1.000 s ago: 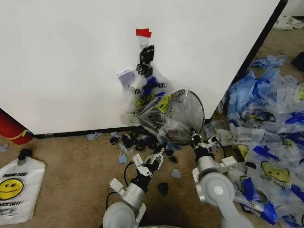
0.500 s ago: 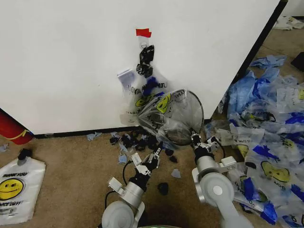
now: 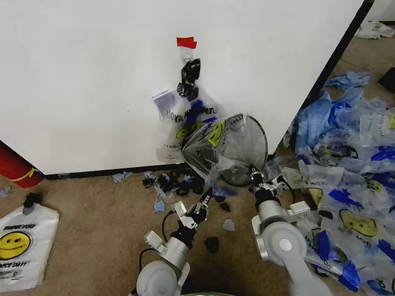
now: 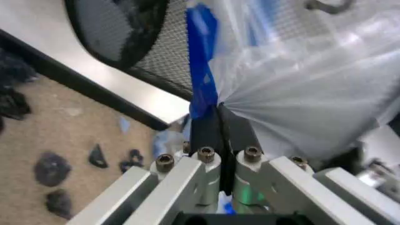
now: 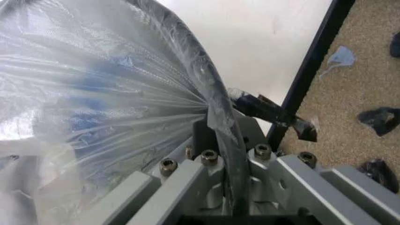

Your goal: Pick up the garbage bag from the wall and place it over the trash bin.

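Nearest, the left hand (image 3: 206, 198) is clamped on a gathered fold of the garbage bag (image 3: 217, 150); in the left wrist view its fingers (image 4: 206, 131) pinch clear film beside a blue streak. The right hand (image 3: 253, 177) is closed over the trash bin's (image 3: 254, 151) rim and the bag film draped over it, seen close in the right wrist view (image 5: 218, 136). The bin is held tilted off the carpet (image 3: 92, 234), its mouth facing the robot, the bag stretched across it with the smiley face up top. What lies inside is hard to make out through the film. Behind, another see-through bag (image 3: 179, 123) hangs on the wall (image 3: 80, 80) below red tape (image 3: 186, 42). Dark scraps (image 3: 170, 182) lie at the wall's base.
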